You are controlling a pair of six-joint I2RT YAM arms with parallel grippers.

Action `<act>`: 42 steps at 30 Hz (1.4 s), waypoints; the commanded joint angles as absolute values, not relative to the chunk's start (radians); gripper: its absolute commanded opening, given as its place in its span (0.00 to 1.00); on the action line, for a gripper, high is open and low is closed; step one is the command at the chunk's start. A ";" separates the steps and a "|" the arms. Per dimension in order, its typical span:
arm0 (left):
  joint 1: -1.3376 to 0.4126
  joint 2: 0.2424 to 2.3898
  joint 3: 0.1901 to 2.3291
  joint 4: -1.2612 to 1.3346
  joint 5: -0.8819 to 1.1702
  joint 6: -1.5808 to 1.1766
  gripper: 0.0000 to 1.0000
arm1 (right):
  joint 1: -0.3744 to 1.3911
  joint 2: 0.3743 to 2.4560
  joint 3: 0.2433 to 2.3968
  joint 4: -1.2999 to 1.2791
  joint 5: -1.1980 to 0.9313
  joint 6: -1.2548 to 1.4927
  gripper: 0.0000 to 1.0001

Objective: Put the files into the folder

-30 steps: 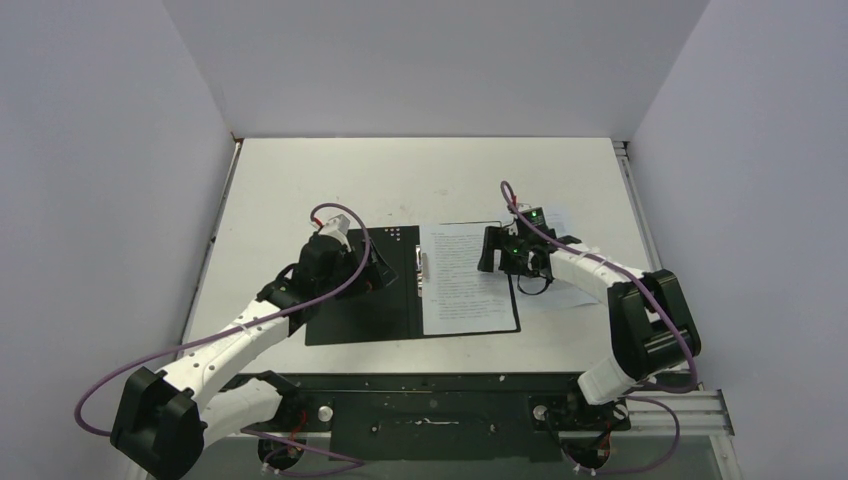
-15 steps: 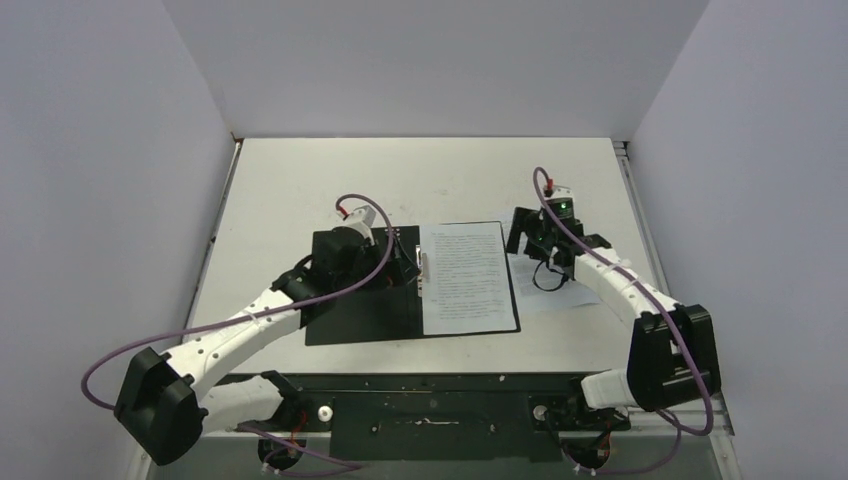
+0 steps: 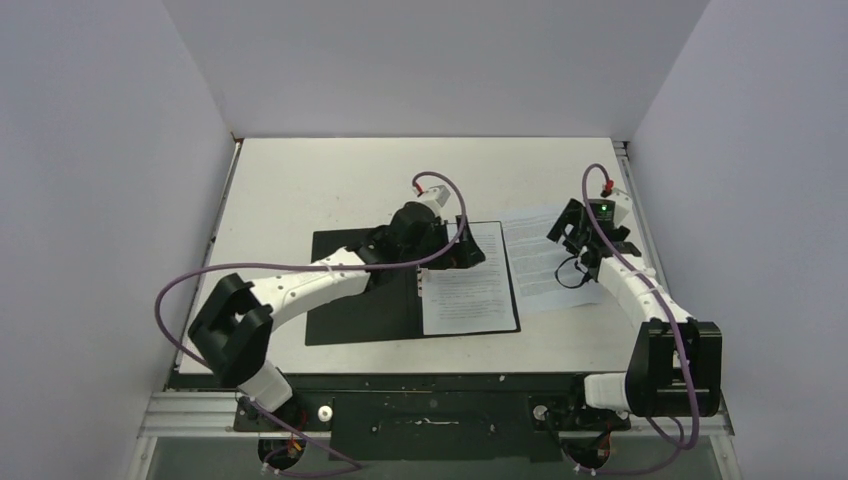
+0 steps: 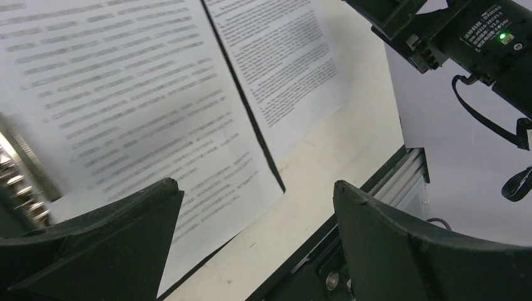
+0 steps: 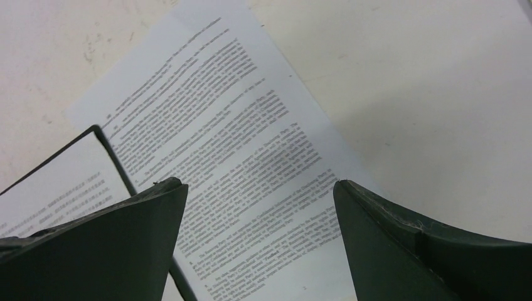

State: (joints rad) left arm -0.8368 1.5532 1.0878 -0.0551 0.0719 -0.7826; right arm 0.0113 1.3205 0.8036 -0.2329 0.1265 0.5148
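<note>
The folder [image 3: 360, 300] lies open on the table, black inside, with its metal spine clip [image 4: 22, 163] at the centre. One file [image 3: 468, 290] lies on the folder's right half. A second file [image 3: 545, 262] lies loose and skewed on the table just right of the folder. My left gripper [image 3: 470, 252] hovers open and empty over the top of the sheet in the folder [image 4: 125, 94]. My right gripper [image 3: 564, 230] hovers open and empty over the loose sheet [image 5: 238, 157]. The folder's black edge [image 5: 113, 157] runs between the two sheets.
The white table [image 3: 330, 180] is walled on the left, back and right. A metal rail [image 3: 640, 230] runs along its right edge. The right arm's wrist [image 4: 483, 37] stands close to my left gripper. The black base plate [image 3: 430, 400] lies at the near edge.
My left arm has swung right from the folder's left half to over the sheet in it. My right arm has drawn back to the right, uncovering the loose sheet.
</note>
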 commanded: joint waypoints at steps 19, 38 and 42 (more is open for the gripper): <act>-0.935 2.180 1.727 0.127 0.319 -0.845 0.90 | -0.206 1.397 0.715 -0.101 0.053 0.561 0.90; -0.909 2.487 2.038 -0.024 0.335 -0.831 0.90 | -0.240 1.486 0.627 0.035 -0.116 0.599 0.90; -0.904 2.519 2.075 -0.069 0.331 -0.816 0.90 | -0.239 1.487 0.605 0.055 -0.159 0.608 0.90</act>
State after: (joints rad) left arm -0.9157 2.4954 2.0010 -0.0277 0.3214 -0.8345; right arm -0.2306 1.4704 0.6388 0.0093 -0.0895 0.5858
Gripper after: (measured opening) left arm 0.901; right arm 0.898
